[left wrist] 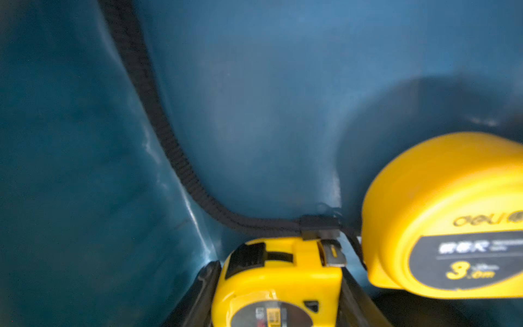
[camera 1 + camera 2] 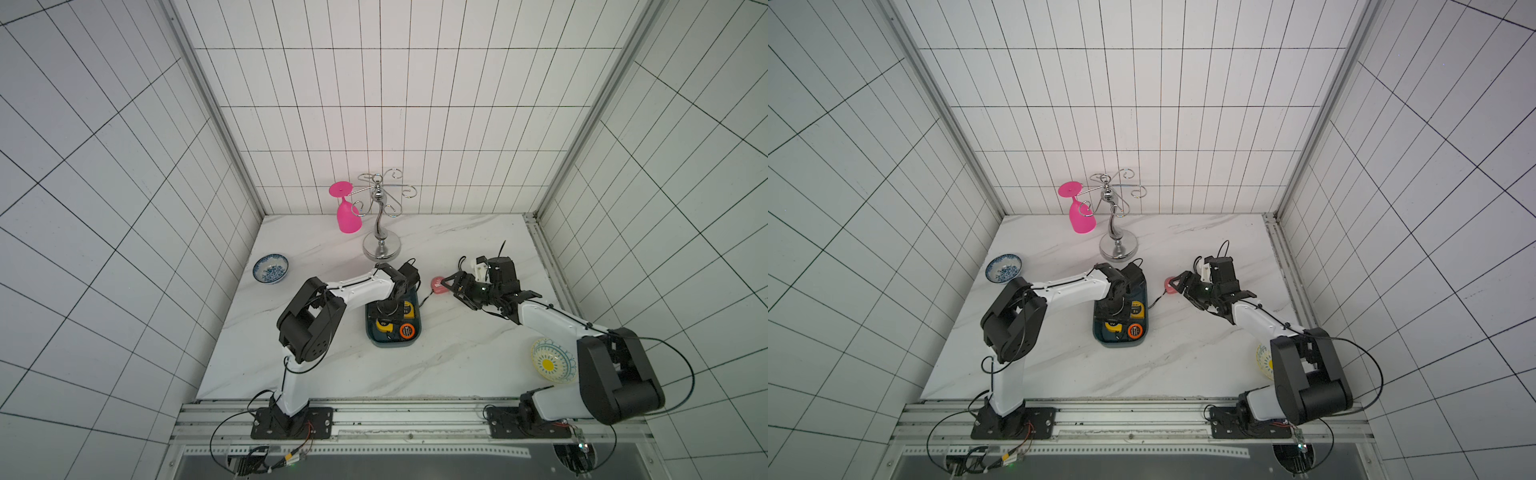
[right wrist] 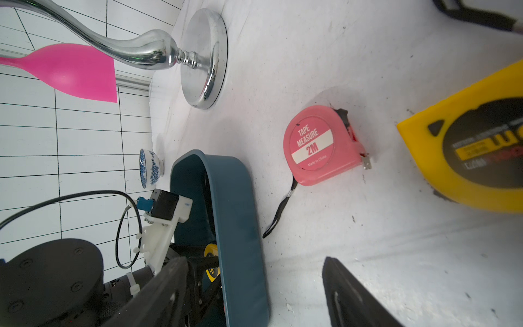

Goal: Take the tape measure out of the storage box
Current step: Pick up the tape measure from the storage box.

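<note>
The teal-blue storage box (image 2: 394, 343) lies mid-table, seen in both top views, with several tape measures in it. My left gripper (image 1: 278, 286) is down inside the box (image 1: 254, 99), shut on a yellow tape measure (image 1: 283, 271); black fingers (image 1: 202, 286) press both its sides. A second yellow tape measure (image 1: 447, 215), marked 3.0m, lies beside it. My right gripper (image 3: 254, 260) hovers open over the table beside the box (image 3: 235, 212), near a pink tape measure (image 3: 322, 145) and a yellow one (image 3: 467, 147), both outside the box.
A chrome glass rack (image 2: 380, 245) with a pink glass (image 2: 347, 212) hanging from it stands behind the box. A blue-and-white bowl (image 2: 270, 269) sits at the left, a yellow patterned bowl (image 2: 550, 365) by my right arm. A black wrist strap (image 1: 158, 119) trails along the box wall.
</note>
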